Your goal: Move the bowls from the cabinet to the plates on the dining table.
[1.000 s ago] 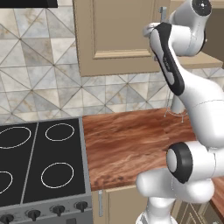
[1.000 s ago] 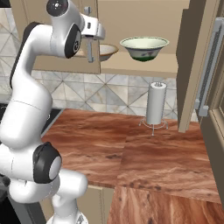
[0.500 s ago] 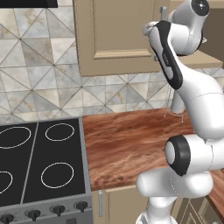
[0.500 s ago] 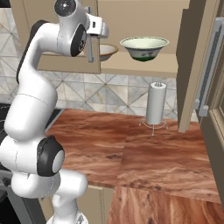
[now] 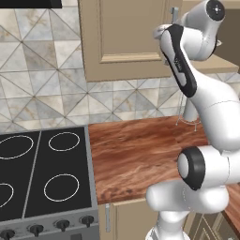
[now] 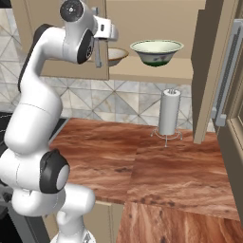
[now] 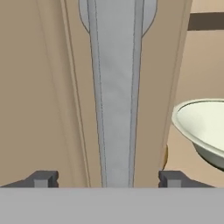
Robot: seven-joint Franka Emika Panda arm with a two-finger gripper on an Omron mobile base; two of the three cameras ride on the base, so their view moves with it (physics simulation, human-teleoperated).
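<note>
Left base view
Arm: the white arm rises from the lower right of the frame and reaches up to the upper right.
Cabinet door (image 5: 123,40): closed panelled beige door at the top centre; a silver bar handle (image 5: 174,11) shows just beside the arm's upper part.
Stove (image 5: 40,180): black, lower left, with ring marks.
Counter (image 5: 136,154): reddish-brown wood, centre of the frame.

Right base view
Gripper (image 6: 98,45): upper left of centre, at the edge of the left cabinet door, around its handle.
Green-white bowl (image 6: 156,51): upright on the cabinet shelf (image 6: 156,71), upper centre.
Cream bowl (image 6: 116,55): on the same shelf, left of the green-white bowl and apart from it, partly hidden by the door and gripper.
Paper towel roll (image 6: 169,113): stands on its holder on the counter, below the shelf.
Right door (image 6: 212,71): swung open, right side of the frame.

Hand view
Handle (image 7: 116,92): the long silver bar runs down the centre of the frame.
Claw: the two dark fingertips (image 7: 43,178) stand apart, one on each side of the bar; touching it or not, I cannot tell.
Bowl (image 7: 203,127): pale rim at the right edge.
</note>
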